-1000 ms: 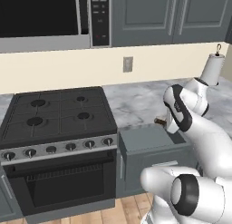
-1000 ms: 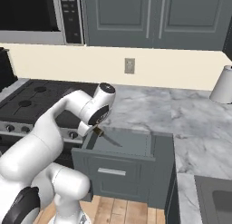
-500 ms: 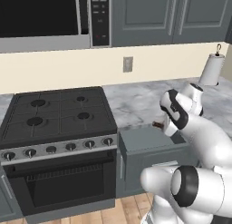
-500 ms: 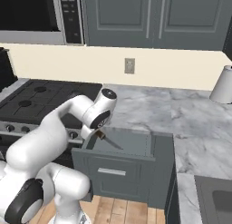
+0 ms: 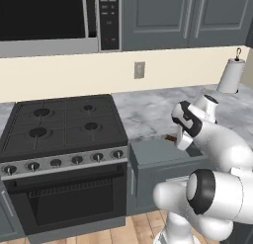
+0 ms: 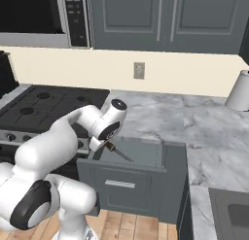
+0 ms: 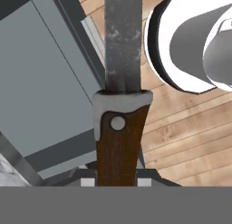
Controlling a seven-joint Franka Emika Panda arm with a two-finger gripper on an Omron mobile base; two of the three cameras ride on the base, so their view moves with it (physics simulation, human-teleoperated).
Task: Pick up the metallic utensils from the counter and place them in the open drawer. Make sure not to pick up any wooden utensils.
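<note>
A: What differs from a second ago?

B: In the left base view the white arm's wrist has edged slightly left, still at about 3 o'clock of the frame's centre, and a little lower over the open slate-grey drawer box (image 5: 163, 151). In the right base view the gripper (image 6: 106, 144) has slid from the drawer's back left corner to just above its left edge. The black gas stove (image 5: 62, 127), the grey wall outlet (image 5: 140, 69) and the white paper-towel roll (image 5: 231, 75) sit where they did, so the base has not driven.

A: And the jaws?

B: They stand narrow, clamped on the dark brown wooden handle of the thin metal-bladed knife (image 7: 121, 82). In the hand view the handle rises between the two fingertips (image 7: 88, 181) at 6 o'clock, with a silver rivet and a grey collar where the blade begins.

A: Which way does the knife point?

B: In the hand view its long axis runs straight from 6 to 12 o'clock, blade away from the hand. In the right base view the knife (image 6: 119, 154) slants from the gripper down toward 4 o'clock, its tip over the drawer's interior; whether the tip touches the drawer floor cannot be told. In the left base view only a brown bit of the handle (image 5: 171, 138) shows, at the drawer's back edge.

A: Where is it relative to the counter?

B: Off the grey-white veined marble counter (image 6: 194, 122), held above the drawer, which juts out just right of the stove.
</note>
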